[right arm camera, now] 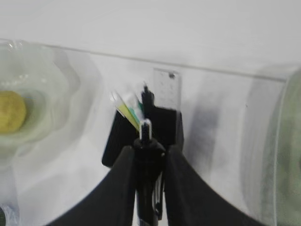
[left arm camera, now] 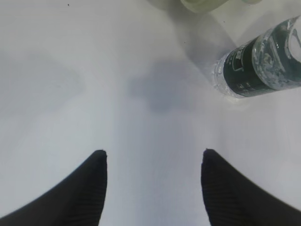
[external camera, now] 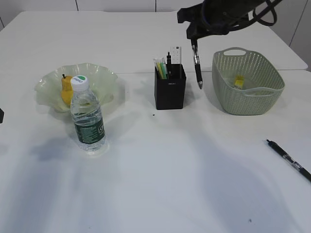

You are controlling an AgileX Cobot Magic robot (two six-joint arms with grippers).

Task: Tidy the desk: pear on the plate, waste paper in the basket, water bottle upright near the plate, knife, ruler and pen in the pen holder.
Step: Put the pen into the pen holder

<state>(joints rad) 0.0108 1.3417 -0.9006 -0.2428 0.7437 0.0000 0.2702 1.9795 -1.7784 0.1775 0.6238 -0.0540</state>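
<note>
A second pen lies on the counter in front, unstowed. The bottle stands upright beside the plate holding the pear. The left tool hangs open and empty. The right tool grips a pen vertically beside the holder, likely to drop in. Paper sits in the basket.

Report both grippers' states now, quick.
Left gripper: open, empty, over bare desk.
Right gripper: shut on a pen, hanging tip-down beside the pen holder.
</note>
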